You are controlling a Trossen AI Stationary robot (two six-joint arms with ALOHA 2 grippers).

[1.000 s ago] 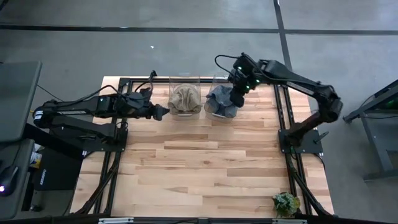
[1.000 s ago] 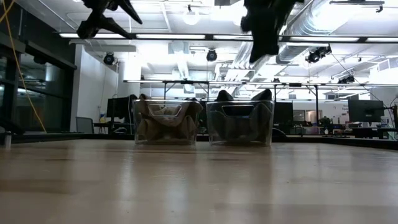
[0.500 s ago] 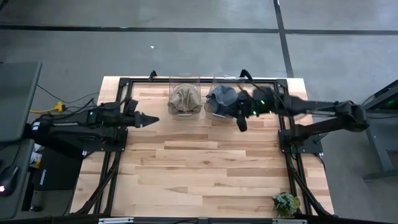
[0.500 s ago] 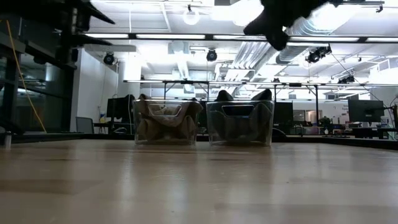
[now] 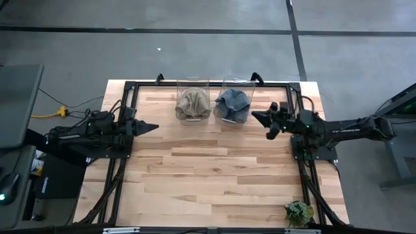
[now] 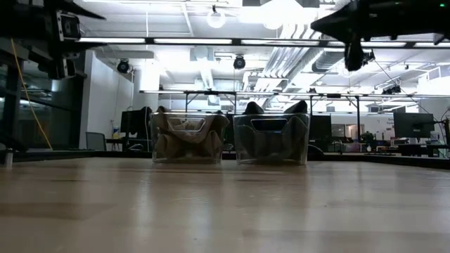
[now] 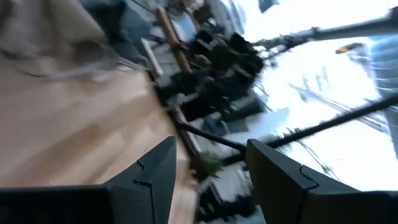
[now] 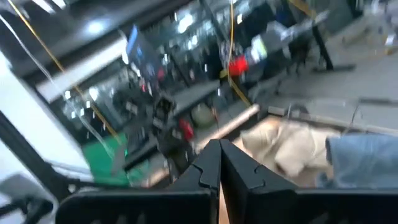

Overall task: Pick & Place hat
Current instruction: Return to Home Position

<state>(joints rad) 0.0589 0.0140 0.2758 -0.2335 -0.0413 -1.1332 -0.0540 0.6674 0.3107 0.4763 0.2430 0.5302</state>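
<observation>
A tan hat [image 5: 193,104] lies crumpled in the left of two clear bins [image 5: 194,83] at the table's far edge. A blue denim hat [image 5: 234,105] fills the right bin [image 5: 237,82]. The low view shows both bins, tan [image 6: 188,138] and blue [image 6: 271,138], standing on the tabletop. My left gripper [image 5: 153,127] hovers open to the left of the tan hat's bin, its fingers [image 7: 155,174] spread in the left wrist view. My right gripper [image 5: 259,118] hovers shut to the right of the blue hat's bin, fingers [image 8: 211,165] together. Neither touches anything.
A small green plant [image 5: 299,212] sits at the table's near right corner. Black frame rails [image 5: 123,162] run along the left, right and far sides. The wooden tabletop [image 5: 208,169] stretches bare from the bins to the near edge.
My right gripper has left the blue hat's bin, swung toward the table's right edge and a little nearer, and turned level. The blue hat stays in its bin. My left gripper has drawn back from beside the tan hat's bin toward the left edge.
</observation>
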